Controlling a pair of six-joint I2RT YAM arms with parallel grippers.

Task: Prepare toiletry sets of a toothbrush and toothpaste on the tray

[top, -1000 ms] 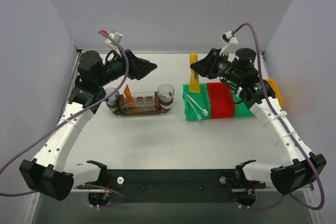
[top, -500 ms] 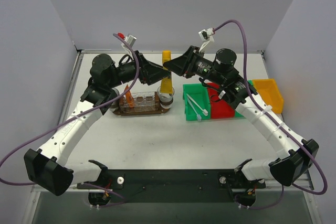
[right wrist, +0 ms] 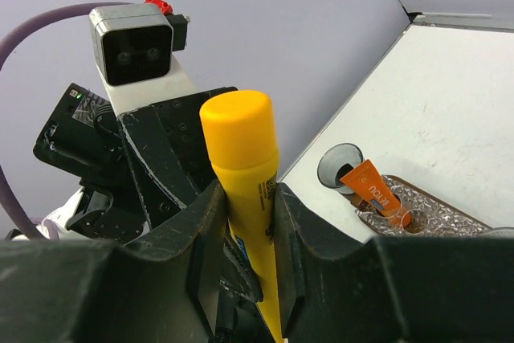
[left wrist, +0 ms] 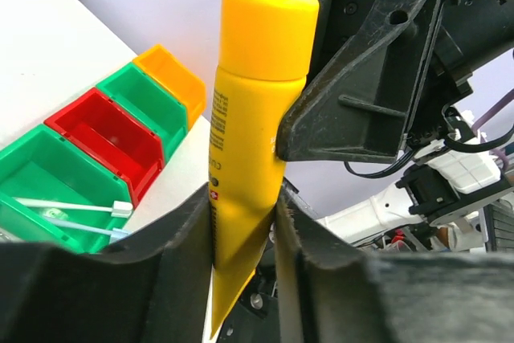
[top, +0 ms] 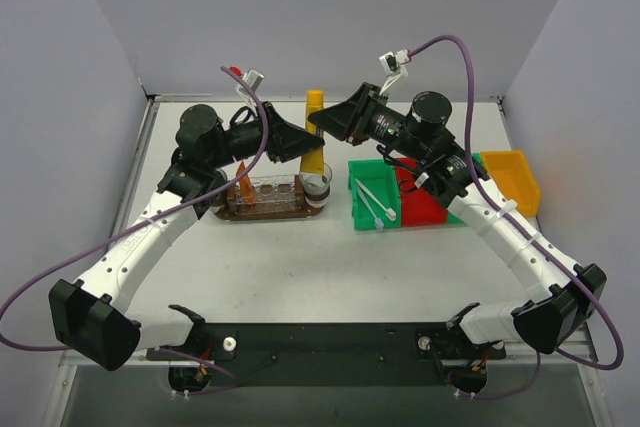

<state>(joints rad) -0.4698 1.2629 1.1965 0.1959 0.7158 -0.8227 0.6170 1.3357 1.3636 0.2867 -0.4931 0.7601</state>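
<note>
My right gripper (right wrist: 245, 198) pinching the yellow toothpaste tube (left wrist: 265, 38), my left gripper (left wrist: 245, 226) squeezing it too — upright, above the tray's (top: 270, 214) right end

Tabletop (top: 300, 267): white, matte, with a few faint scuffs in the right wrist view. Pale grey walls (top: 330, 17) close it in at the back and on both sides. A black strip (top: 330, 339) runs along the near edge. Right of centre is a row of four open plastic bins, side by side and touching. From left: green bin (top: 353, 187), red bin (top: 425, 209), second green bin (top: 459, 211) mostly covered from above, and yellow-orange bin (top: 515, 172) at the far right. Red bin interior looks bare in the left wrist view (left wrist: 104, 130). Left of the bins stands a clear round cup (top: 318, 185), upright and partly hidden. Another clear cup (right wrist: 339, 168) shows in the right wrist view.
</note>
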